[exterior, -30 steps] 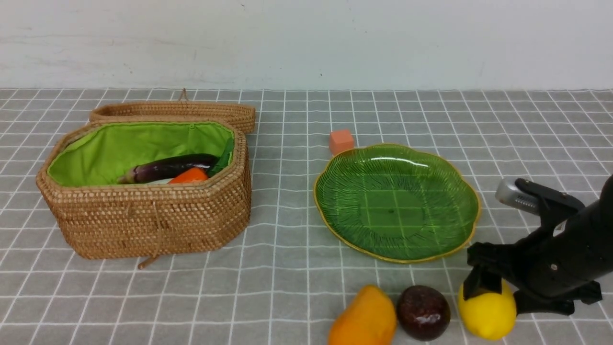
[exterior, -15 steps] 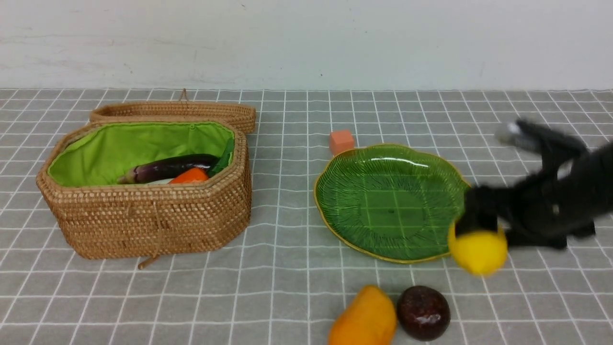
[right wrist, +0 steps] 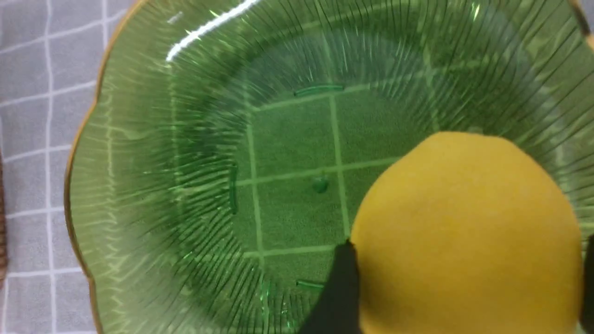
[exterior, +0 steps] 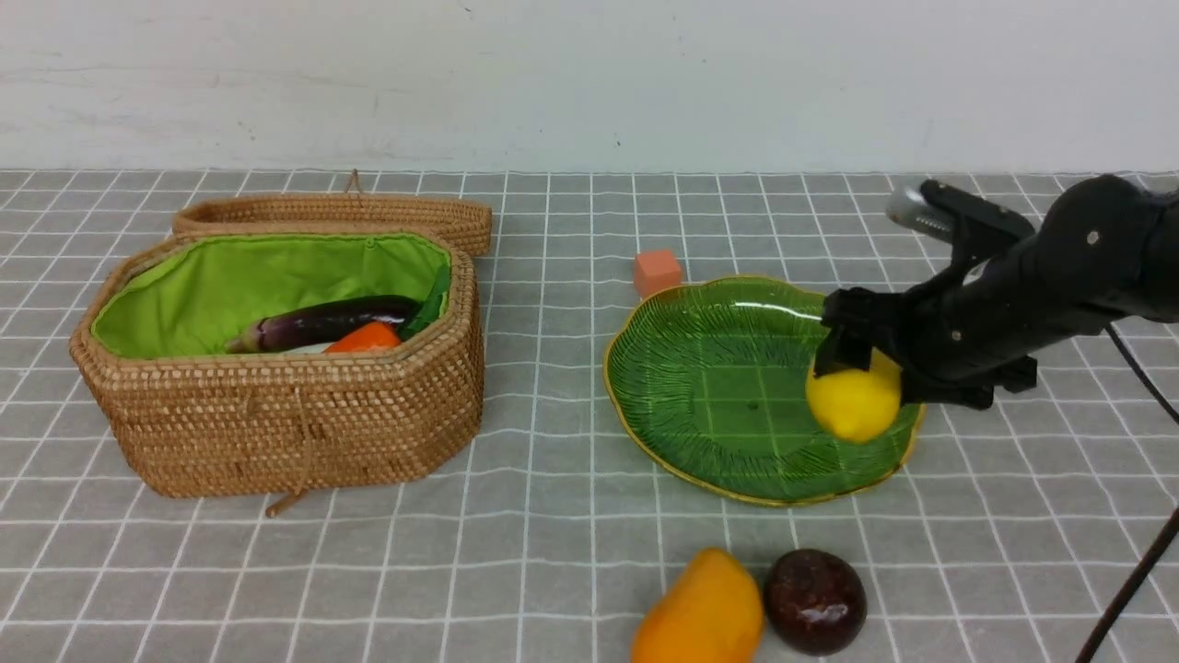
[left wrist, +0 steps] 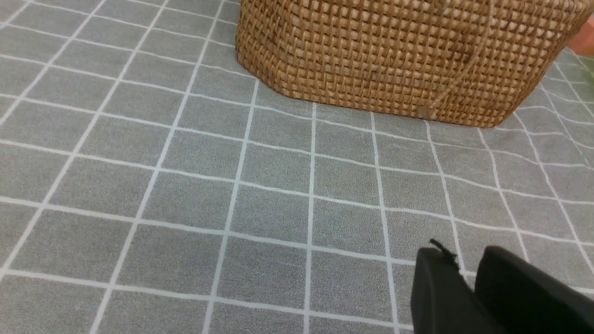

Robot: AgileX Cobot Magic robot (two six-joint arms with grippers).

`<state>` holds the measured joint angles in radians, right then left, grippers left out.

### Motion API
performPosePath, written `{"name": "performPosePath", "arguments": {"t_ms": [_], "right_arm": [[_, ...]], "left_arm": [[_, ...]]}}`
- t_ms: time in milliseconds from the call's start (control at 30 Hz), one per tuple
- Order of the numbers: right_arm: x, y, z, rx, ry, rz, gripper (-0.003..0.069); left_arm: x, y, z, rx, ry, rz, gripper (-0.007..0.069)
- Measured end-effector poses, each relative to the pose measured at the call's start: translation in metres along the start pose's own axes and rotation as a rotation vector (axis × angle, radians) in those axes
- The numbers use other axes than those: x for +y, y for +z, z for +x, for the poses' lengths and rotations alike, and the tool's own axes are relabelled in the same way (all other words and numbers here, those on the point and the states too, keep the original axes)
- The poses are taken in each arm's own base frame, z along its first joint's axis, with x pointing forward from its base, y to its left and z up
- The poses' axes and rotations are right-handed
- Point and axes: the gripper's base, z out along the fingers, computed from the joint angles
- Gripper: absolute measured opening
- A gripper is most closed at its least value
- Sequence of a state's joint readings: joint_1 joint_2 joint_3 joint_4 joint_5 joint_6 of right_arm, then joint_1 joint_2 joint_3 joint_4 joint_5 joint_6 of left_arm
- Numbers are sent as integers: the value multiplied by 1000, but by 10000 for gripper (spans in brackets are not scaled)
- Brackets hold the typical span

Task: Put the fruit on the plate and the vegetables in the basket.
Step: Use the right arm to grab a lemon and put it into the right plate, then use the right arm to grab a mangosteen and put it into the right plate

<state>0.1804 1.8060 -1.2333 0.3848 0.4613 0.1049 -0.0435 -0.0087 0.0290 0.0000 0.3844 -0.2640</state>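
Observation:
My right gripper is over the right part of the green plate, with the yellow lemon between its fingers. In the right wrist view one finger touches the lemon and a thin gap shows at the other, so the jaws stand open; whether the lemon rests on the plate I cannot tell. The mango and the maroon fruit lie on the cloth in front of the plate. The eggplant, carrot and a sliver of white radish lie in the basket. My left gripper is part open and empty, near the basket wall.
The basket's woven lid lies behind the basket. A small orange cube stands just behind the plate's far-left rim. A black cable runs down at the right edge. A grey checked cloth covers the table.
My right gripper lifted the lemon from the front right of the cloth and carried it back and left over the plate. Its jaws have widened. Nothing else moved.

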Motion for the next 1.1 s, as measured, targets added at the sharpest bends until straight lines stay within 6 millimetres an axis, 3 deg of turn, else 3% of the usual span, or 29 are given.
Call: {"name": "performPosePath", "arguments": {"t_ms": [100,300,367,500,533,567,633,700,933,1100], "right_arm": [[2,-7,-1,2,-12,-3,676],[10,-37,5,66,-48,-10,640],[18,-56,16,105,-67,-26,616],[30,-65,42,161,-74,-42,599],[36,-63,63,210,-92,-46,595],[35,-62,65,212,-90,-44,595],[38,-51,91,256,-131,-35,594],[35,-41,106,260,-161,-19,594],[20,-7,123,267,-145,28,585],[15,-1,132,342,-144,55,499]], "left_arm": [[0,0,0,0,0,0,129],[0,0,0,0,0,0,134],[0,0,0,0,0,0,138],[0,0,0,0,0,0,142],[0,0,0,0,0,0,143],[0,0,0,0,0,0,143],[0,0,0,0,0,0,143],[0,0,0,1,0,0,143],[0,0,0,0,0,0,143],[0,0,0,0,0,0,146]]}}
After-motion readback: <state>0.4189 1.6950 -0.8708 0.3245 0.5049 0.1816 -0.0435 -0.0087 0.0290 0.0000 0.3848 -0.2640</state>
